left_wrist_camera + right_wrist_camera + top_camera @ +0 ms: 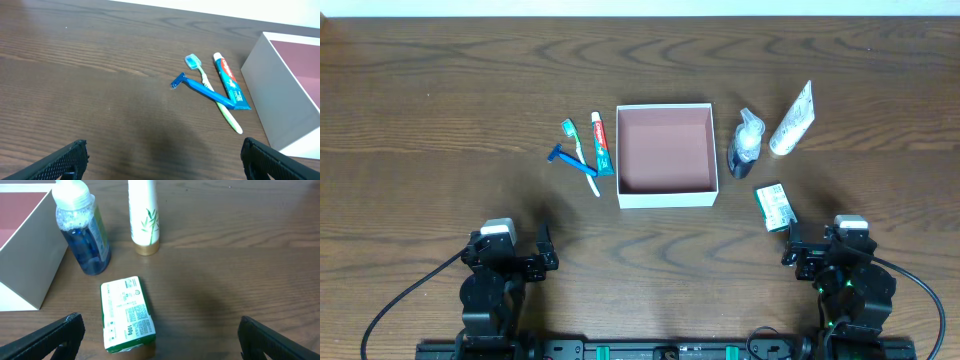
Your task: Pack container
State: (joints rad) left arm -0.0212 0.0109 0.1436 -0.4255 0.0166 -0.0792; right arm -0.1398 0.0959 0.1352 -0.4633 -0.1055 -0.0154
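Observation:
The container (666, 197), a square white box with a reddish-brown inside, stands at the table's middle and is empty; its wall shows in the left wrist view (272, 100) and right wrist view (30, 270). Left of it lie a toothbrush (577, 154), a blue razor (572, 161) and a toothpaste tube (602, 143). Right of it stand a blue pump bottle (744, 146) and a white tube (793, 121), with a green-and-white packet (775, 206) in front. My left gripper (510, 255) and right gripper (830, 250) are open and empty at the near edge.
The dark wooden table (440, 120) ends at a pale strip along the far edge. Cables run from both wrists at the near edge.

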